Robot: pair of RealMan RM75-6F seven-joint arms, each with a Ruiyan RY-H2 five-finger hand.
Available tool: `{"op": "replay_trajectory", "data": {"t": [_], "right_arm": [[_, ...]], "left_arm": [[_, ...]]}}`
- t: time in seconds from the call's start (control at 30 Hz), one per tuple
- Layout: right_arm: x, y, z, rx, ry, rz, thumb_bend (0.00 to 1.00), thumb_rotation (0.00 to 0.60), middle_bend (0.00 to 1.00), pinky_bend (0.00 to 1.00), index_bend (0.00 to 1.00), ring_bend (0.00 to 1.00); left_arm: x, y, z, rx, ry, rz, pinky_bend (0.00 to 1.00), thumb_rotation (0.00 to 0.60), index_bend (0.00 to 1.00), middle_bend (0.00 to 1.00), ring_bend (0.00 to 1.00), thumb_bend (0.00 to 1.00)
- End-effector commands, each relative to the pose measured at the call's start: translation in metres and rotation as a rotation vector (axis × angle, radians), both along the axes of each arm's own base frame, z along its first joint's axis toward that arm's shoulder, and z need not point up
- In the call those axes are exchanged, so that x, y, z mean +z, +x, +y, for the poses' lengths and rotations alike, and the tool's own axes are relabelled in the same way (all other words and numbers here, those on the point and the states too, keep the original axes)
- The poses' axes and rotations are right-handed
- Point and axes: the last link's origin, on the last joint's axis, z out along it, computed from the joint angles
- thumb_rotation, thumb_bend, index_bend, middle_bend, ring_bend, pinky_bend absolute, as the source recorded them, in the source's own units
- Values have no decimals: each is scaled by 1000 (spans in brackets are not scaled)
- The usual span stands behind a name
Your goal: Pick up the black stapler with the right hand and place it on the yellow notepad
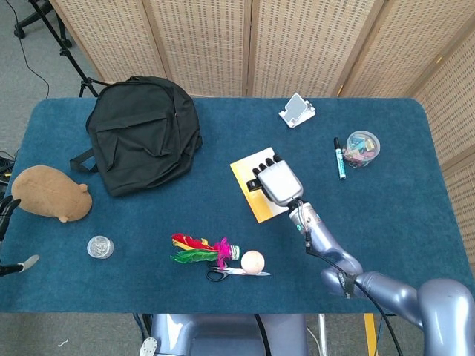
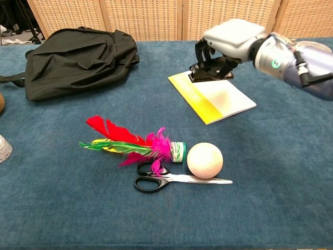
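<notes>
1. The right hand has its fingers curled around the black stapler.
2. It holds the stapler just over the yellow notepad; contact is unclear.

The right hand hides most of the stapler and part of the notepad. The left hand is cut off at the left edge, its state unclear.

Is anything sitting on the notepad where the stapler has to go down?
Nothing visible. The right robot hand holds the stapler over the notepad, whose visible surface is bare.
</notes>
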Motion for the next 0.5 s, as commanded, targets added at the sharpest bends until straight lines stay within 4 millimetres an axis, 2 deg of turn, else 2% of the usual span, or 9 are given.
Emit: {"op": "replay_trajectory", "data": {"t": [0.03,0.07,0.1,0.2,0.23,0.33,0.5], "right_arm": [[-15,-1,-3,-26,-15,22,660,600,474,295,497,354],[-19,-5,-3,-41,-1,27,636,600,453,295,474,346],[-21,-7,-3,-57,17,30,557,600,378,295,397,301],[-23,-13,-3,-110,52,40,271,600,69,221,112,60],[-23,-12,-2,-119,57,36,209,600,15,169,53,12],[-18,-9,1,-132,61,20,137,600,0,95,2,0],[4,4,11,-93,33,-18,105,600,0,65,0,0]], "left_arm": [[2,-1,1,1,1,-5,0,600,0,0,0,0],[3,-1,1,1,2,-7,0,600,0,0,0,0],[3,-1,1,0,2,-8,0,600,0,0,0,0],[3,-2,1,3,-2,-8,0,600,0,0,0,0],[3,-2,1,3,-3,-9,0,600,0,0,0,0],[3,-1,1,0,-2,-9,0,600,0,0,0,0],[3,-1,0,-2,0,-10,0,600,0,0,0,0]]}}
